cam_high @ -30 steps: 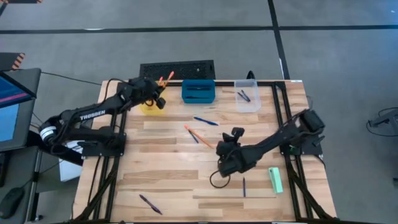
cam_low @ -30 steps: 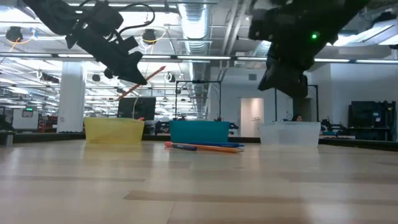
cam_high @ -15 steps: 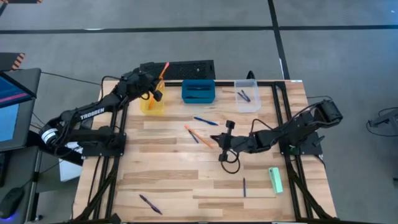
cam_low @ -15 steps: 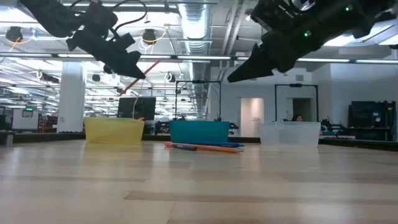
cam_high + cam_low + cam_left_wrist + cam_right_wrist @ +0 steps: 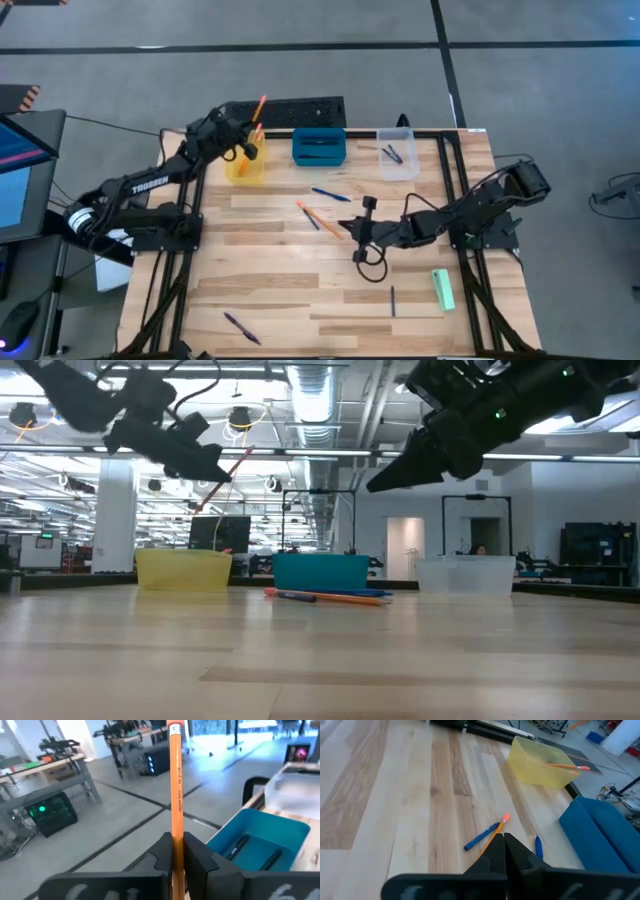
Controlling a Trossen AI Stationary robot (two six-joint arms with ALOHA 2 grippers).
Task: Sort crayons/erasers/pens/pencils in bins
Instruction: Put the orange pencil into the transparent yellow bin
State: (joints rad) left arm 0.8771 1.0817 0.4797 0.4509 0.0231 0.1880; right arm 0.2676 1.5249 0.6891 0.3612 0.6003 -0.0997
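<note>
My left gripper [image 5: 244, 138] hovers at the far left, above the yellow bin [image 5: 245, 168], shut on an orange pencil [image 5: 259, 110]. That pencil slants up past the fingers, its pinkish end [image 5: 174, 728] leading. My right gripper [image 5: 348, 228] hangs shut over the middle of the table, nearly level and holding nothing. Just beyond its tips an orange pencil [image 5: 493, 836] lies flat on the wood beside a blue pen [image 5: 481, 838]. A blue bin [image 5: 320, 147] and a clear bin [image 5: 398, 156] stand along the far edge. The mint eraser [image 5: 443, 289] lies at the near right. My left gripper pinches the pencil's shaft [image 5: 176, 831] between its two fingers. Most of the length and the pinkish end stick out beyond the fingertips, while the other end is hidden behind the fingers. The pencil is lifted clear, slanting upward above the yellow bin.
Loose pens lie at mid-table [image 5: 330, 194], near right [image 5: 392, 298] and near left [image 5: 242, 328]. The yellow bin holds another pencil [image 5: 565, 766]; pens lie in the blue and clear bins. A black keyboard [image 5: 285, 110] sits behind the far edge. Bare wood [image 5: 270, 290] spans the near half.
My left gripper has carried the pencil a little toward the far edge above the yellow bin, and the pencil has swung to point more toward that edge. My right gripper has tipped up from pointing down to nearly level, aiming at the table's left, and stayed shut.
</note>
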